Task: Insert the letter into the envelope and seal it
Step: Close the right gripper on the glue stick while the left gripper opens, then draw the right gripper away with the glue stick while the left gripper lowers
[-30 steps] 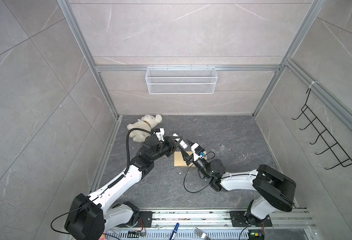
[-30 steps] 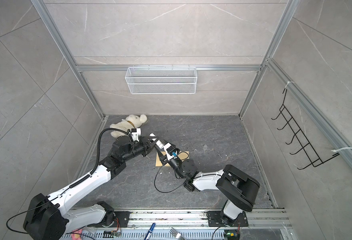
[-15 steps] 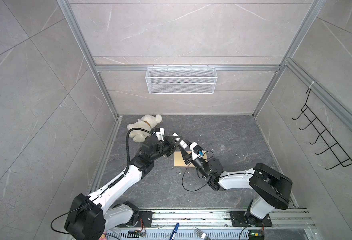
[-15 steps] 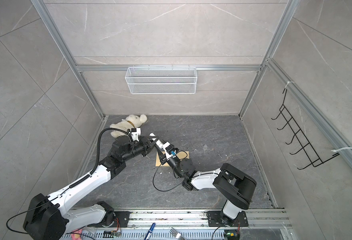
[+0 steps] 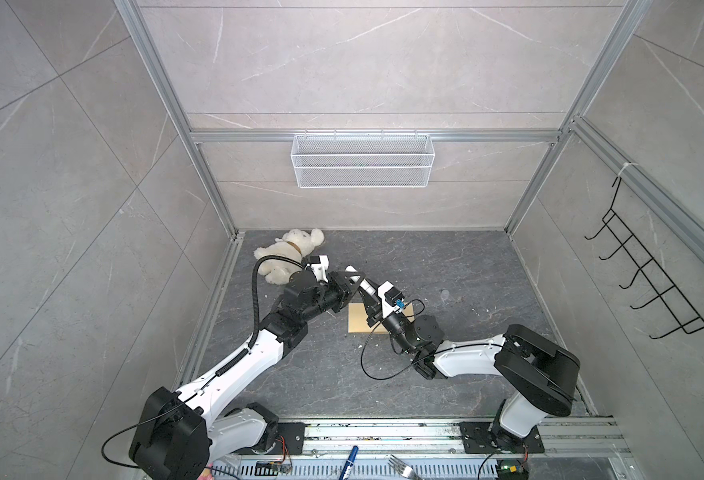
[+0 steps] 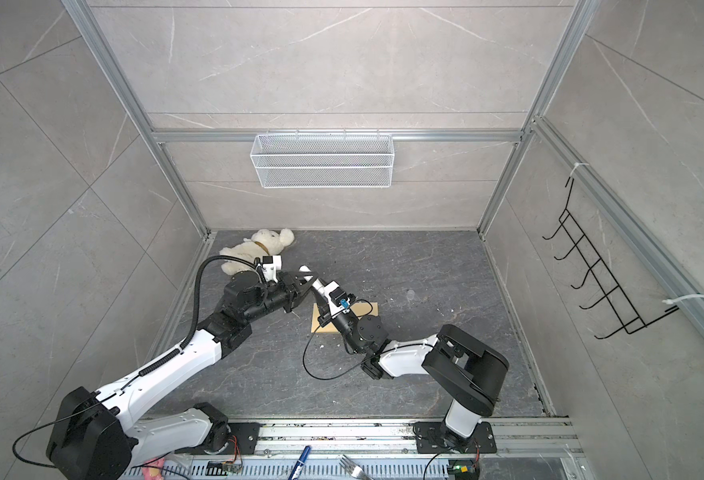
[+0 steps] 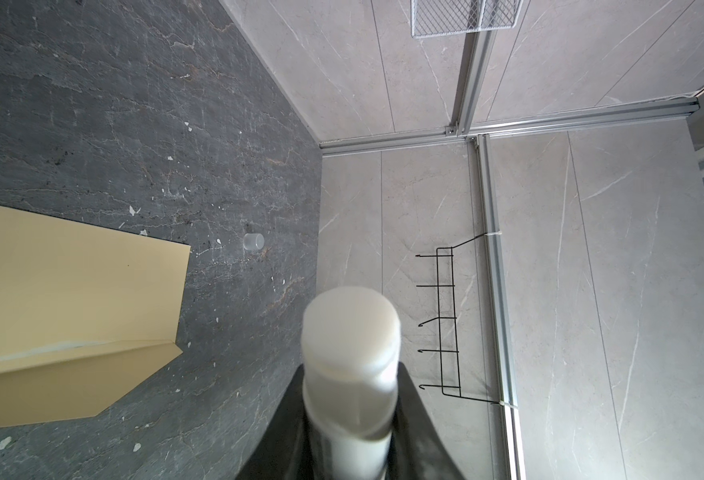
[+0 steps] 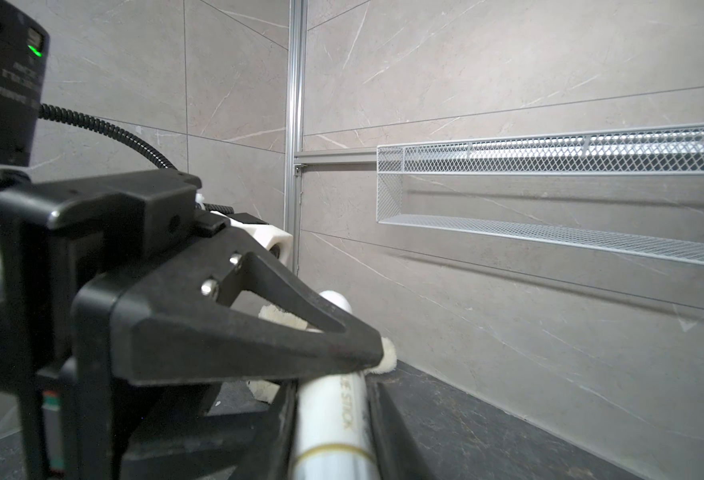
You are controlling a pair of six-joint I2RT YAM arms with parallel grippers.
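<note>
At the far left corner of the dark grey stone-look counter [image 5: 466, 266] lies a cream plush teddy bear [image 5: 290, 252], close to the back wall. Just in front of it the left tool [image 5: 356, 279] reaches toward the middle of the counter, raised off the surface. Its black fingers [image 7: 414, 409] are clenched on the upper part of a white plastic glue stick [image 5: 365, 285]. In the left wrist view a finger presses on each side, and the stick's rounded top end stands out beyond the fingertips.

From there the glue stick slants down toward the front right, and the right tool [image 5: 365, 294] grasps its lower part. In the right wrist view the two dark jaws lie tight against both sides of the barrel, where a gold band and printed lettering show. One finger of the left tool crosses over the stick just beyond them. Both tools grip the same stick, tip to tip, above the counter.

Below them, near the middle of the counter, the plain yellow-tan paper envelope [image 5: 358, 322] lies flat, partly hidden by the right arm in both top views. The left wrist view shows its flap lying open, with a pale strip along the crease. Neither tool touches it.

To the right of the envelope, apart from it, a small clear round cap [image 5: 445, 295] stands on the bare counter. A white wire mesh basket [image 5: 362, 166] hangs on the back wall, and a black wire hook rack [image 5: 649, 286] on the right wall.
</note>
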